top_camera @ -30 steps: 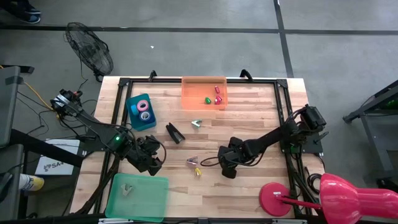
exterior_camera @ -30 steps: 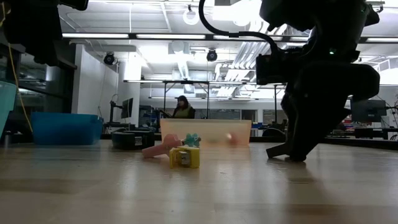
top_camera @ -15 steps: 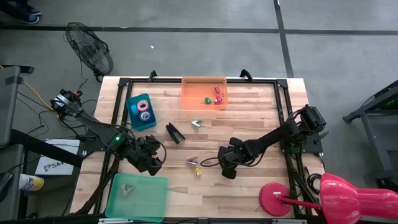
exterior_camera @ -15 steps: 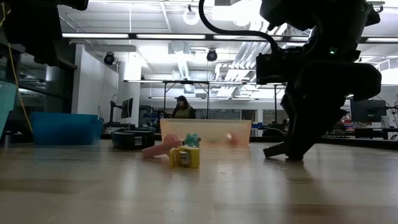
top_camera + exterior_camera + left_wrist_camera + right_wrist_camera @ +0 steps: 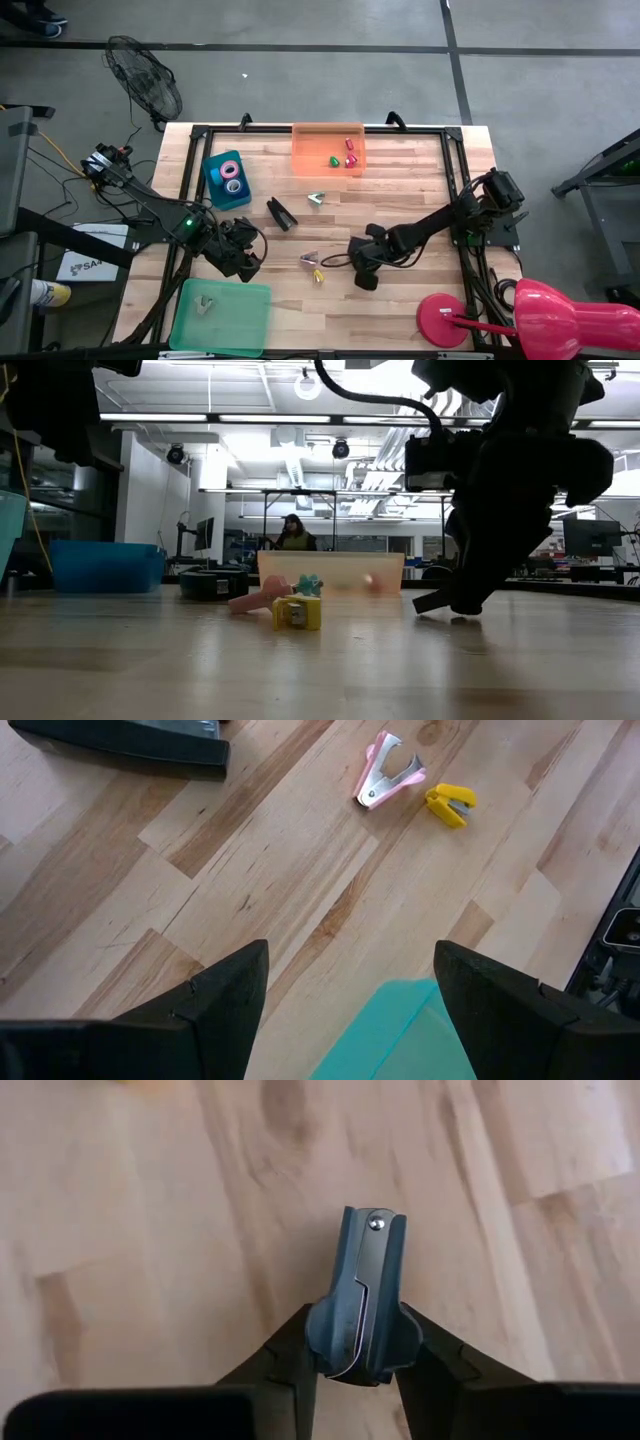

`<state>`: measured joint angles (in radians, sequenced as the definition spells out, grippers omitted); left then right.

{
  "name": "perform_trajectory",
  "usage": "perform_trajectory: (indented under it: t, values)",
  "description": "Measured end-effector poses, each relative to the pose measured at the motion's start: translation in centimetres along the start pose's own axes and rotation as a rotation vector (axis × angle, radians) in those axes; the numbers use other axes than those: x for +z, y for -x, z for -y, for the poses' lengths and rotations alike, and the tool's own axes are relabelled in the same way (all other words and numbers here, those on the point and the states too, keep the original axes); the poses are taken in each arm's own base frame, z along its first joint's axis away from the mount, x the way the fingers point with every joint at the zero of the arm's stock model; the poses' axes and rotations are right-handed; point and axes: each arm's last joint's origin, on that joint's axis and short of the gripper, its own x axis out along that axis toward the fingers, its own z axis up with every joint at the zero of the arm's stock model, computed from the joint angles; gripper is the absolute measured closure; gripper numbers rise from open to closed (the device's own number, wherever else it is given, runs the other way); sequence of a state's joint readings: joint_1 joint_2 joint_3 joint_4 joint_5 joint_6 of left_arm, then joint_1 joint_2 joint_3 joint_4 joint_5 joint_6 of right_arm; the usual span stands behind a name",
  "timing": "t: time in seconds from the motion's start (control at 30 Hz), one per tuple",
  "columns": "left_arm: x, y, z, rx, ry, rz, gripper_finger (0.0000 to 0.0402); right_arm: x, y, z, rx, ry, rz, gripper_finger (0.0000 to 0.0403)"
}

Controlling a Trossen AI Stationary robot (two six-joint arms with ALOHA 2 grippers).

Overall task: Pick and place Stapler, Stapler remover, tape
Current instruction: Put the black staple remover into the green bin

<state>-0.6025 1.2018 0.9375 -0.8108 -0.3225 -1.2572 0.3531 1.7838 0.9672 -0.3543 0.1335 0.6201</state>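
My right gripper (image 5: 360,1355) is shut on a blue-grey staple remover (image 5: 362,1290) at the table's middle right (image 5: 362,272). My left gripper (image 5: 350,990) stands open above the wood near the green tray (image 5: 222,316) and holds nothing. The black stapler (image 5: 281,213) lies flat at mid-table. A pink staple remover (image 5: 385,772) and a yellow one (image 5: 450,804) lie side by side on the wood. A teal staple remover (image 5: 316,198) lies near the stapler. Tape rolls (image 5: 231,172) sit in the blue bin (image 5: 214,190). My right gripper pinches the staple remover's two side grips (image 5: 325,1330) between its two fingers. The fingers come from above, slanting down, and lie along the remover, whose riveted end (image 5: 374,1223) points away from them. The remover sits at table height (image 5: 432,600); whether it is clear of the wood I cannot tell.
An orange bin (image 5: 300,160) at the far middle holds small coloured pieces. The green tray holds one staple remover (image 5: 205,303). A red lamp base (image 5: 445,320) stands at the near right corner. The pink and yellow staple removers lie between the two arms.
My right gripper has shut on the blue-grey staple remover and tipped slightly, staying over the same spot. In the low view the remover's free end has shifted a little toward the yellow piece.
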Motion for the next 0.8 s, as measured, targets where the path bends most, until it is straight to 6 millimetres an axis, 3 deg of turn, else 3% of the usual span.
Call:
perform_trajectory:
  t: [0.27, 0.57, 0.8]
  values:
    - [0.1, 0.0, 0.1, -0.001, -0.027, 0.036, 0.0125, 1.2, 1.4, -0.4, 0.144, 0.002, 0.067, 0.031]
    - [1.3, 0.3, 1.7, -0.097, -0.168, 0.272, 0.0125, 4.4, 5.6, 0.1, 0.277, 0.022, 0.341, 0.031]
    - [3.8, 0.4, 2.8, -0.174, -0.286, 0.429, 0.0125, 6.7, 8.7, 0.0, 0.365, 0.045, 0.588, 0.031]
